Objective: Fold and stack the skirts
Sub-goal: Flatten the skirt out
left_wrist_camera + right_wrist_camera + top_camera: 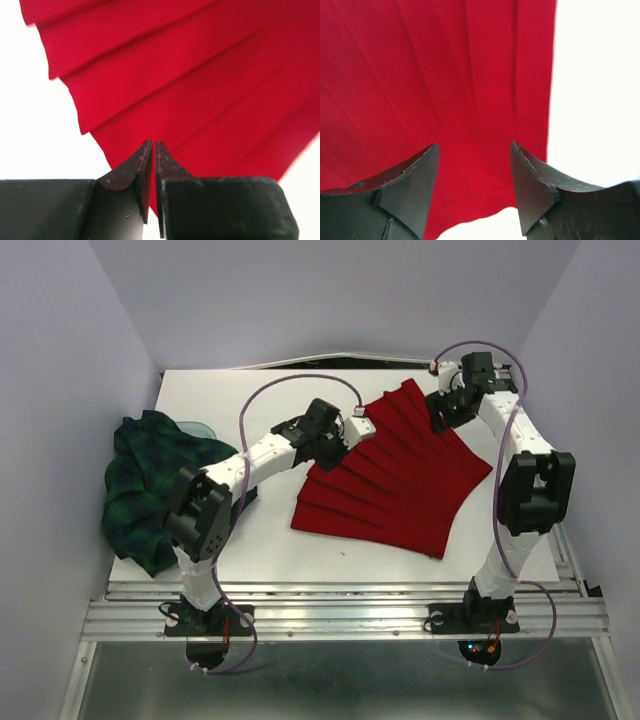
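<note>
The red pleated skirt (400, 475) lies fanned out flat on the white table (270, 540), narrow end toward the front right. My left gripper (350, 430) hovers at its left edge at the wide end. In the left wrist view the left gripper (154, 142) is all but shut, with only a thin slit and no cloth in it, and the red skirt (200, 75) lies beyond. My right gripper (440, 418) is at the skirt's back right edge. It (474, 144) stands open over the red skirt (420, 75) with nothing between its jaws. The plaid skirt (150, 485) lies crumpled at the left.
A pale teal thing (195, 427) peeks out behind the plaid skirt. Grey walls close in on the table at the left, back and right. A metal rail (340, 612) runs along the near edge. Bare table (595, 100) shows right of the red skirt.
</note>
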Motion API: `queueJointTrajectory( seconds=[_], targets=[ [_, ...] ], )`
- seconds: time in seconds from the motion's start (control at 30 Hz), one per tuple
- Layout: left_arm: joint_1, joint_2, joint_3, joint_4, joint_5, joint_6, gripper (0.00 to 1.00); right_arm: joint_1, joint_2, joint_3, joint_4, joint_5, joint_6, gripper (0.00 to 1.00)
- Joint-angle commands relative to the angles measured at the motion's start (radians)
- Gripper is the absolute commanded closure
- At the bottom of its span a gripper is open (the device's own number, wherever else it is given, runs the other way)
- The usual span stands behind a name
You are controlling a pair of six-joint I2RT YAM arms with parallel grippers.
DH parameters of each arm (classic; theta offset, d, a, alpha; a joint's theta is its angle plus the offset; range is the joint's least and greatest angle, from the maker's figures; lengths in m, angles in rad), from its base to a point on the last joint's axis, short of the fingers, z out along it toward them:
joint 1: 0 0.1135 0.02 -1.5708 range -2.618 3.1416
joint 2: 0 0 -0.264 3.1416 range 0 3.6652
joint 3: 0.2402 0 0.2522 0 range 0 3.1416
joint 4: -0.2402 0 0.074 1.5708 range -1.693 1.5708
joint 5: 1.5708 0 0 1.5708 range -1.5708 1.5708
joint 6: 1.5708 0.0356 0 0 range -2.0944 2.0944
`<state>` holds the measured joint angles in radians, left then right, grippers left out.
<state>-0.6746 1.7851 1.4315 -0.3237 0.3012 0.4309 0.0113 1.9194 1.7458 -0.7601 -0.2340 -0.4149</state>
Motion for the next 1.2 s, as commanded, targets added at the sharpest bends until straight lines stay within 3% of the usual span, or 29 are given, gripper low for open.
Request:
queueJointTrajectory(
  seconds=[0.0, 0.23, 0.47, 0.7, 0.8, 1.17],
  targets=[
    [-0.022, 0.08, -0.016, -0.018, -0.099, 0.078, 0.82, 0.004, -0.006, -0.171, -0.081, 0.068, -0.035, 0.36],
    [-0.025, 0.18, -0.074, -0.047, -0.143, 0.155, 0.88, 0.004, 0.039, -0.308, -0.016, 0.102, -0.097, 0.39],
    [-0.046, 0.064, -0.316, -0.037, -0.057, 0.146, 0.91, 0.022, 0.158, -0.278, 0.038, 0.061, -0.114, 0.39],
    [-0.095, -0.075, -0.496, -0.07, -0.007, 0.103, 0.92, 0.148, 0.191, -0.275, 0.038, 0.016, -0.111, 0.39],
    [-0.095, -0.102, -0.511, -0.078, -0.02, 0.089, 0.92, 0.197, 0.182, -0.302, 0.057, 0.013, -0.093, 0.39],
    [-0.08, -0.082, -0.416, -0.107, -0.031, 0.083, 0.89, 0.197, 0.124, -0.238, 0.051, 0.028, -0.053, 0.39]
  ],
)
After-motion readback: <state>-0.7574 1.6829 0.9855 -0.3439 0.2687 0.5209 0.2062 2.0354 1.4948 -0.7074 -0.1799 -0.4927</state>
